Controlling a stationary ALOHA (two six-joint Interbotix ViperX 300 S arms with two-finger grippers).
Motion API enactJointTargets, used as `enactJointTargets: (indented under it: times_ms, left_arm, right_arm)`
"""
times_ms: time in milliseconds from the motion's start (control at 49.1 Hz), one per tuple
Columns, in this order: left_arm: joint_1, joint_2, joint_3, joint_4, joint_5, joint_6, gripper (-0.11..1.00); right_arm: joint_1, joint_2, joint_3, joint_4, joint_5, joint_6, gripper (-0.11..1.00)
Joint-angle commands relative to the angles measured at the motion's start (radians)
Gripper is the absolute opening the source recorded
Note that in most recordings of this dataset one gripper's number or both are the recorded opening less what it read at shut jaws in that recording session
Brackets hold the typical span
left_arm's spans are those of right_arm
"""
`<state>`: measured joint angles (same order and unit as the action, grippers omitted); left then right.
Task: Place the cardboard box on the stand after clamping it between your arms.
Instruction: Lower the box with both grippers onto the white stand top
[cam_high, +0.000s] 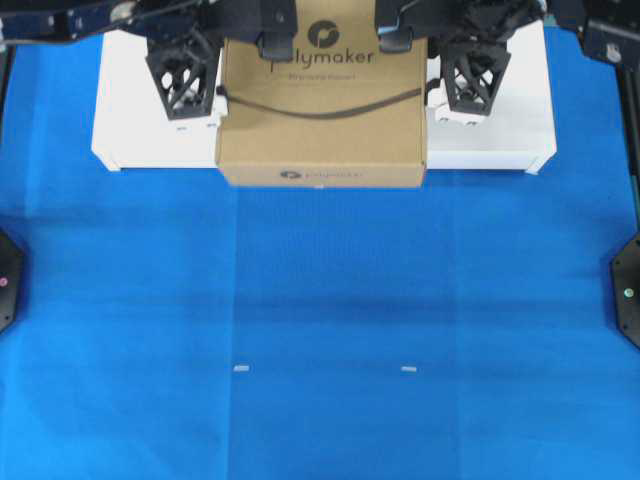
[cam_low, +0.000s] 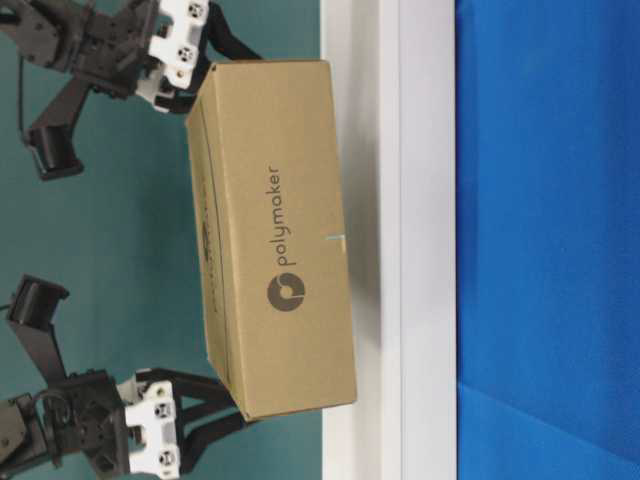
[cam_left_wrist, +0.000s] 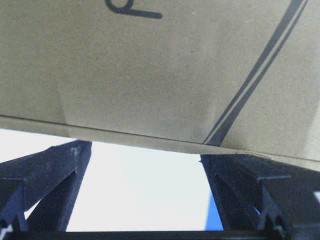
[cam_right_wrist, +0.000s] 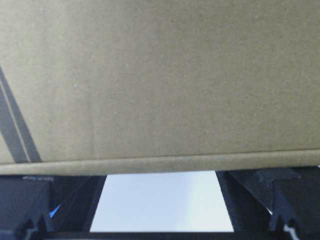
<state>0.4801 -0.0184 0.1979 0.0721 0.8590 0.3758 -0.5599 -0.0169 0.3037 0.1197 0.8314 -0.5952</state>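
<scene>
Held above the stand (cam_high: 130, 135) and out over its front edge, the cardboard box (cam_high: 320, 115) appears not yet placed; left gripper (cam_high: 185, 85) and right gripper (cam_high: 475, 85) flank it, fingers spread, clamping it between them; moving it back and setting it down remain before withdrawal.

Wide open on both sides: left gripper (cam_high: 186, 82) and right gripper (cam_high: 473, 82), each just beside a flank of the cardboard box (cam_high: 320, 110), which blocks any passage inward ahead of the jaws. Under the jaws, only bare white stand (cam_high: 130, 130). Beyond, toward the camera, open blue table cover (cam_high: 320, 320).
</scene>
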Motion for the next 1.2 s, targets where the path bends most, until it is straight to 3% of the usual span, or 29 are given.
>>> enactJointTargets:
  times_ms: [0,244,570,1181]
  left_arm:
    - [-0.034,0.003,-0.169,-0.020,-0.084,-0.018,0.86]
    - [0.012,0.037,-0.201,-0.020,-0.084,-0.014,0.86]
    - [0.040,0.083,-0.249,-0.020,-0.081,-0.012,0.86]
    - [0.080,0.106,-0.262,-0.020,-0.080,-0.014,0.86]
  right_arm:
    - [0.055,0.006,-0.126,0.101,-0.077,-0.002,0.99]
    - [0.003,0.038,-0.163,0.126,-0.063,-0.052,0.99]
    - [-0.069,0.098,-0.215,0.216,-0.028,-0.189,0.99]
    - [-0.124,0.155,-0.235,0.224,-0.018,-0.252,0.99]
